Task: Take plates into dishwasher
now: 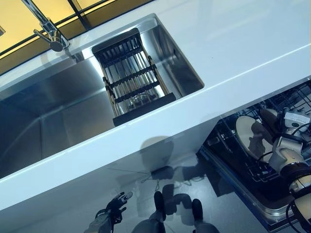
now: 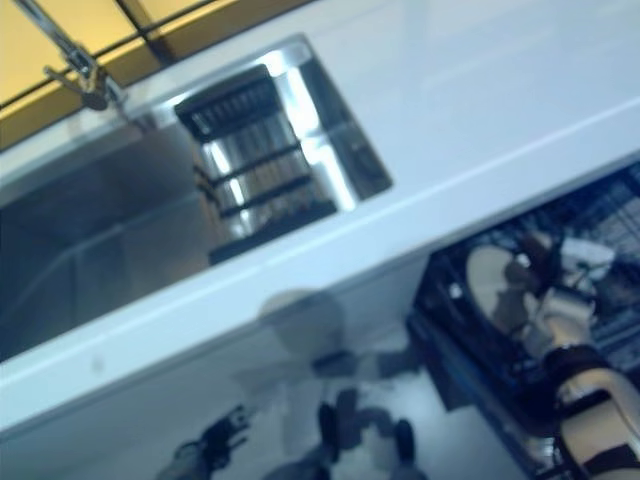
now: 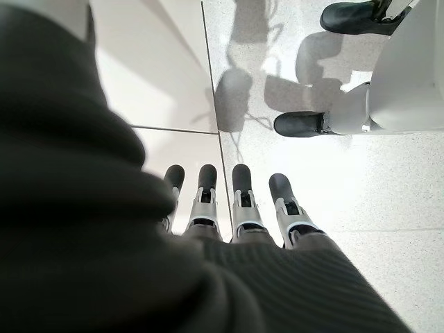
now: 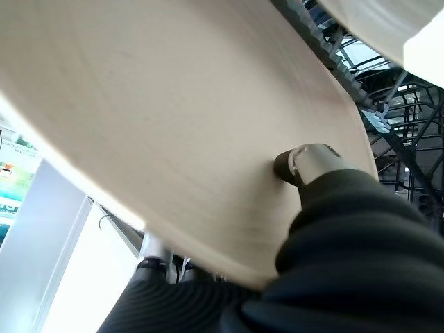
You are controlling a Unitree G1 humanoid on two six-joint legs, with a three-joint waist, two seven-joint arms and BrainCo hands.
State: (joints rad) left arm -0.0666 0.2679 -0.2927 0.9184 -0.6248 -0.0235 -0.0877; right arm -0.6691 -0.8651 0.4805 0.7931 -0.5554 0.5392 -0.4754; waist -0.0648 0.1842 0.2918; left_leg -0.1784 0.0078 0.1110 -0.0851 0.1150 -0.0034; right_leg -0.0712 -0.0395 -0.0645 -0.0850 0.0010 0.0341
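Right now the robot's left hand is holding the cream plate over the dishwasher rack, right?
Not quite: it is the right hand that holds the cream plate over the dishwasher rack, as the left eye view shows. The left hand hangs open over the floor.

Sink: steel basin (image 1: pixel 58 107) sat in the white countertop's (image 1: pixel 243 43) left part.
Rack: black slatted drainer (image 1: pixel 132 80) lay at the basin's right end.
Dishwasher: open wire rack (image 1: pixel 272 145) stood below the countertop's right front edge.

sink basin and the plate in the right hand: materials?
Sink: likely brushed stainless steel, grey with soft streaked reflections. Plate pinched in the right hand: matte cream, no glare; ceramic or melamine, can't tell which.
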